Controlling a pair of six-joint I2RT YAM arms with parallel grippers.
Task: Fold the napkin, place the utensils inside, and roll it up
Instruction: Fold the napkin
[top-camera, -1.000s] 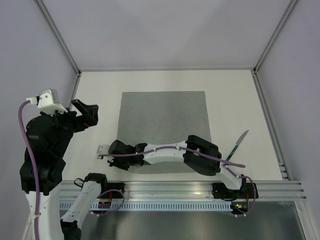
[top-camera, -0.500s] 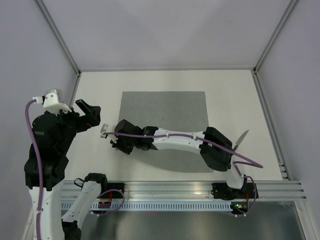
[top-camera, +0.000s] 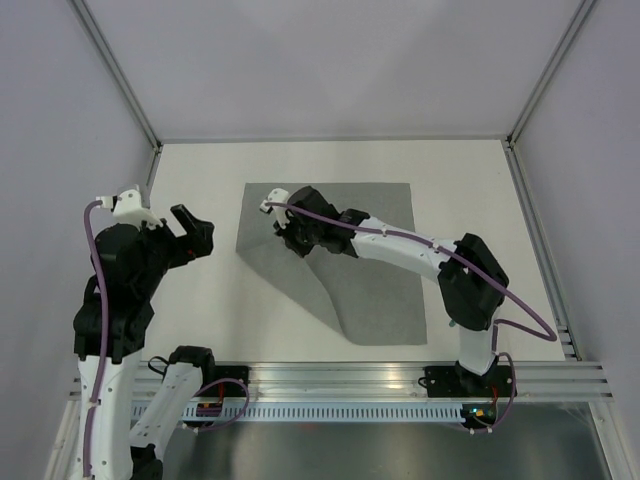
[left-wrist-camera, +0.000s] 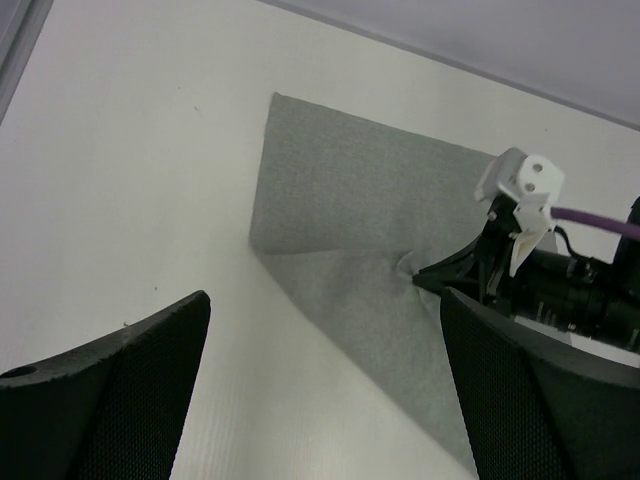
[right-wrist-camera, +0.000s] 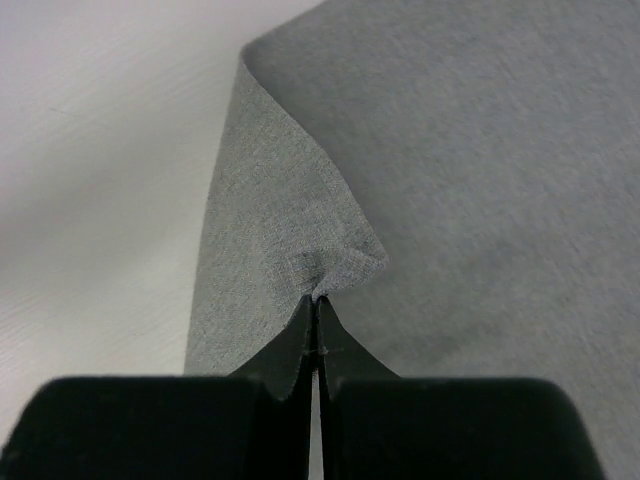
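The grey napkin (top-camera: 375, 225) lies in the middle of the white table. Its near-left corner is lifted and drawn over the cloth, leaving a diagonal fold line (top-camera: 300, 290). My right gripper (top-camera: 287, 238) is shut on that corner. In the right wrist view the jaws (right-wrist-camera: 317, 298) meet on a puckered tip of the napkin (right-wrist-camera: 330, 262). The left wrist view shows the same pinch on the napkin (left-wrist-camera: 340, 200). My left gripper (top-camera: 195, 235) hangs open left of the napkin, with nothing between its fingers (left-wrist-camera: 150, 385). The utensils are hidden.
The right arm's elbow (top-camera: 470, 285) hangs over the table's right side beside the napkin. A metal rail (top-camera: 350, 378) runs along the near edge. Frame posts (top-camera: 150, 150) and white walls close in the table on three sides.
My right gripper has carried the napkin's near-left corner away from the near edge, toward the far side, folding it over the cloth. The right elbow swung right. The left arm shifted slightly.
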